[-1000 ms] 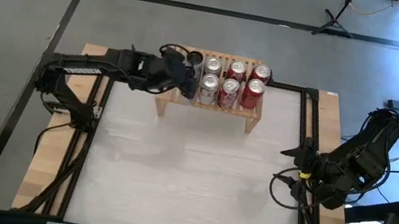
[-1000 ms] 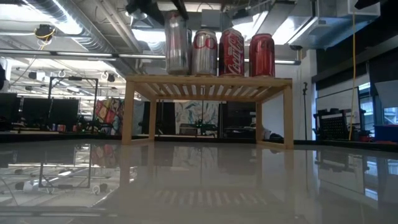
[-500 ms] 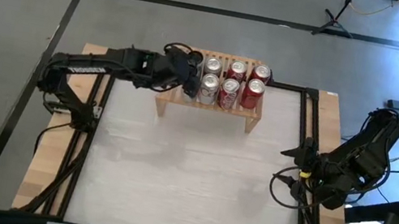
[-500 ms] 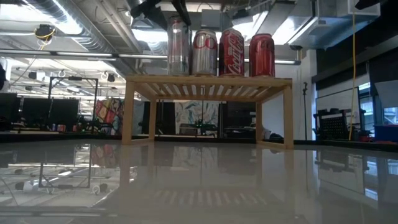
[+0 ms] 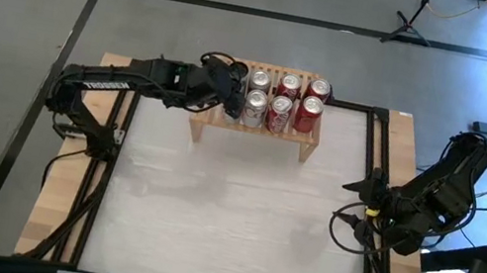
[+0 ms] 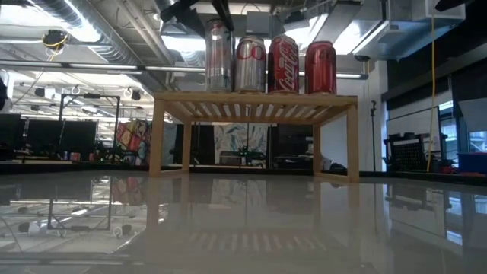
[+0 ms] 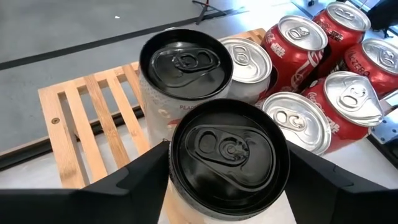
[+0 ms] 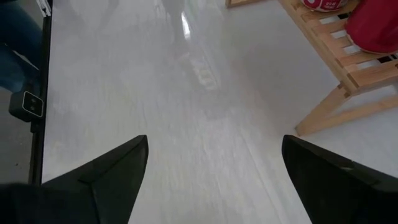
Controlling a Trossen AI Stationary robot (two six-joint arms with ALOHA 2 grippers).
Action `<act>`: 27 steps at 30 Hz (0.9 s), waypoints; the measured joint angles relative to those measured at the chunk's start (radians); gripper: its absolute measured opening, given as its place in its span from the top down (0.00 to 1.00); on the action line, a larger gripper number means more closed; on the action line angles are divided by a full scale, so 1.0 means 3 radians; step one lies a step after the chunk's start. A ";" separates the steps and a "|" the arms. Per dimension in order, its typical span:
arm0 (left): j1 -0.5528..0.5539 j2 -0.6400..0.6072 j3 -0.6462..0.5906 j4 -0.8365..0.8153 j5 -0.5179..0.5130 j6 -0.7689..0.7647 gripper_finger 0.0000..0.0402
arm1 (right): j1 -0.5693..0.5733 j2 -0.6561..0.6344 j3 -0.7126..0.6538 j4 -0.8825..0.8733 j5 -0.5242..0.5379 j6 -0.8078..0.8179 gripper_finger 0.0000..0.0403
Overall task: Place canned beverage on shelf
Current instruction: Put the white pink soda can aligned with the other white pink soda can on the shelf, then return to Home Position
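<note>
Left end effector [image 7: 227,163] has fingers apart around a black-topped can [image 7: 227,152] on the shelf [image 5: 254,123] at the bench's far edge; right end effector [image 8: 211,180] is apart too.

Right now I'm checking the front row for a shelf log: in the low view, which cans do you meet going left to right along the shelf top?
Tall silver can with a black lid → silver can with red markings → red Coca-Cola can → plain red can.

High view looks straight down on whole table [image 5: 228,224]. Low view sits at tabletop level, facing the shelf [image 6: 255,106]. Left wrist view close above cans [image 7: 227,152]; right wrist view farther off, catching the shelf's corner.
</note>
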 joint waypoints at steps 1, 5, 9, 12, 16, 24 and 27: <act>0.0000 0.0000 0.0000 0.0000 0.0001 0.0000 0.36 | 0.0000 0.0000 0.0000 0.0000 0.0000 0.0000 0.11; 0.0000 0.0000 0.0002 0.0024 0.0034 0.0001 0.27 | 0.0000 0.0000 0.0000 0.0001 0.0000 0.0000 0.11; 0.0000 -0.0004 0.0008 0.0029 0.0065 0.0007 0.20 | 0.0000 0.0000 0.0000 0.0001 0.0000 0.0000 0.11; 0.0000 -0.0004 0.0008 0.0020 0.0069 0.0010 0.19 | 0.0000 0.0000 0.0000 0.0001 0.0001 0.0000 0.11; 0.0000 -0.0025 0.0018 0.0002 0.0189 0.0041 0.18 | 0.0000 0.0000 0.0000 0.0001 0.0001 0.0000 0.11; 0.0000 -0.0067 0.0256 -0.0021 0.0454 0.0382 0.18 | 0.0000 0.0001 0.0000 0.0016 -0.0011 -0.0001 0.11; -0.0026 -0.0068 0.0421 -0.0091 0.0577 0.0645 0.18 | 0.0000 0.0001 0.0000 0.0108 -0.0193 -0.0018 0.11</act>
